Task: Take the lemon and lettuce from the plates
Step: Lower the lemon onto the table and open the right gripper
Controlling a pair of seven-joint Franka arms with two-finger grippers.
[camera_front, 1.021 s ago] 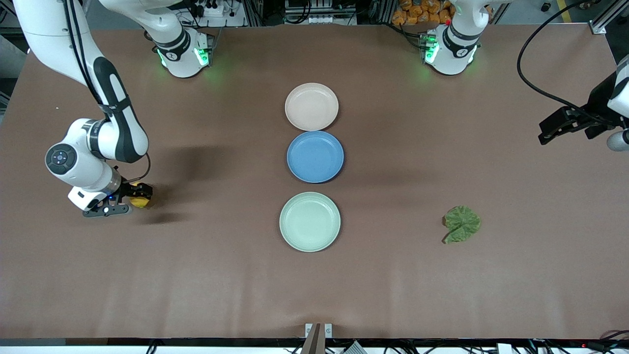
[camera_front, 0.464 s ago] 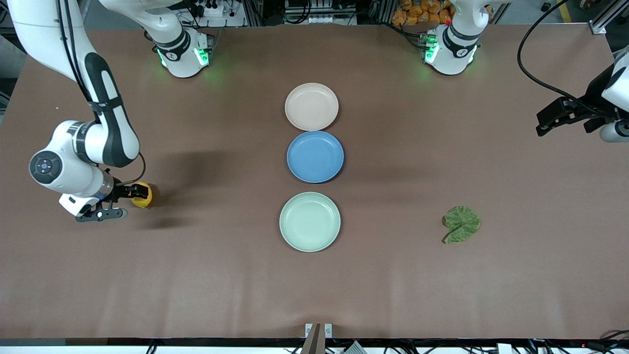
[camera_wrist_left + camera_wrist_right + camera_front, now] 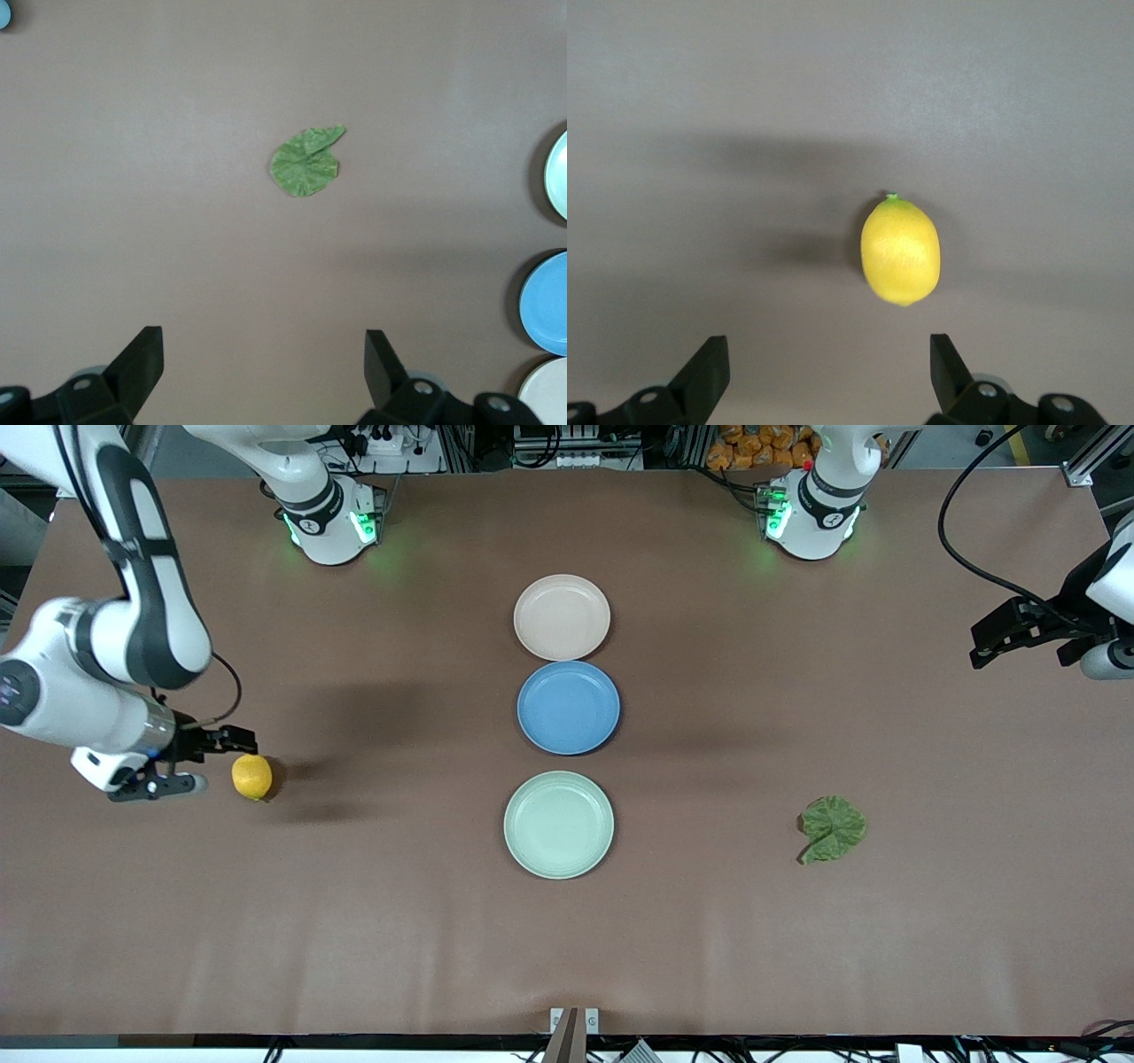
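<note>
The yellow lemon (image 3: pixel 252 777) (image 3: pixel 900 251) lies on the bare table toward the right arm's end, not on a plate. My right gripper (image 3: pixel 227 761) (image 3: pixel 830 356) hangs just beside it, open and empty. The crinkled green lettuce (image 3: pixel 833 829) (image 3: pixel 306 162) lies flat on the table toward the left arm's end. My left gripper (image 3: pixel 983 646) (image 3: pixel 264 356) is open and empty, up in the air over that end of the table, well away from the leaf. The beige plate (image 3: pixel 562 617) and the mint plate (image 3: pixel 558 825) both stand empty at mid-table.
A blue plate (image 3: pixel 568 707), also empty, sits between the beige and mint plates in one row. The mint plate (image 3: pixel 560 173) and blue plate (image 3: pixel 545 301) show at the edge of the left wrist view. A black cable (image 3: pixel 961 540) hangs by the left arm.
My right gripper has drawn back from the lemon toward the right arm's end, leaving the lemon lying on the table. The left gripper has shifted only slightly.
</note>
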